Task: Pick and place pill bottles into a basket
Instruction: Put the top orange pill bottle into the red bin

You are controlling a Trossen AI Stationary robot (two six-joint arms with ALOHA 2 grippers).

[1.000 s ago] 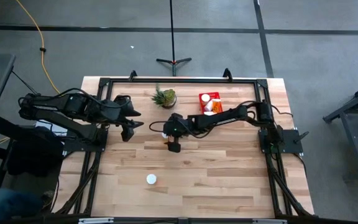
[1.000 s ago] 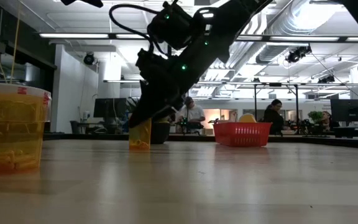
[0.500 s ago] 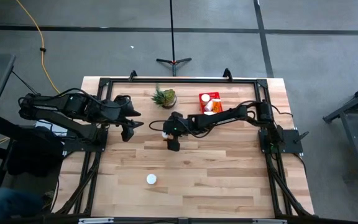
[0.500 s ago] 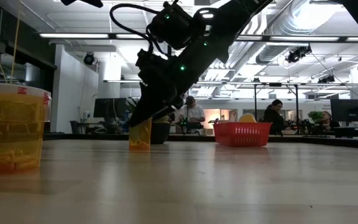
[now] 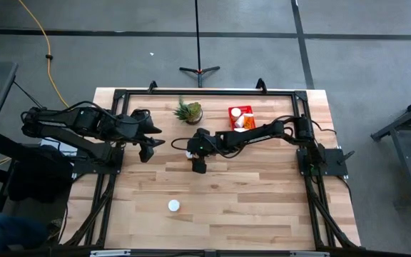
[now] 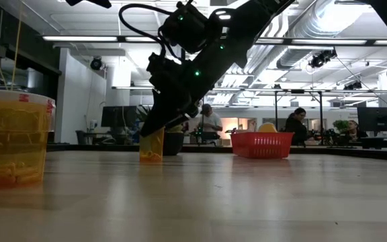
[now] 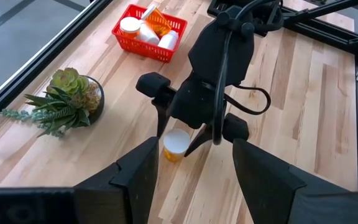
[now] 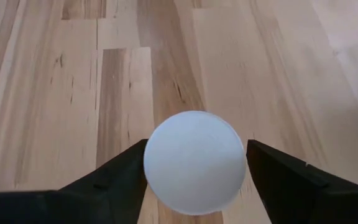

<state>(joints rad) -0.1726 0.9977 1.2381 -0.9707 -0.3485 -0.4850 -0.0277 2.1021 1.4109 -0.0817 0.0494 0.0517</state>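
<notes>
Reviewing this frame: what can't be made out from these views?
- Whether the right gripper already touches the pill bottle: the cap fills the gap between its fingers in the right wrist view.
- How many bottles lie in the basket: too small in the high view, piled in the left wrist view.
- The bottle in the low view is cut off by the picture's edge.

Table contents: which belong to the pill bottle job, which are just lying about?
Job:
- orange translucent pill bottle with white cap between right gripper fingers
- second capped bottle standing alone
- red perforated plastic basket, already holding bottles

Lying about:
- small green potted plant
</notes>
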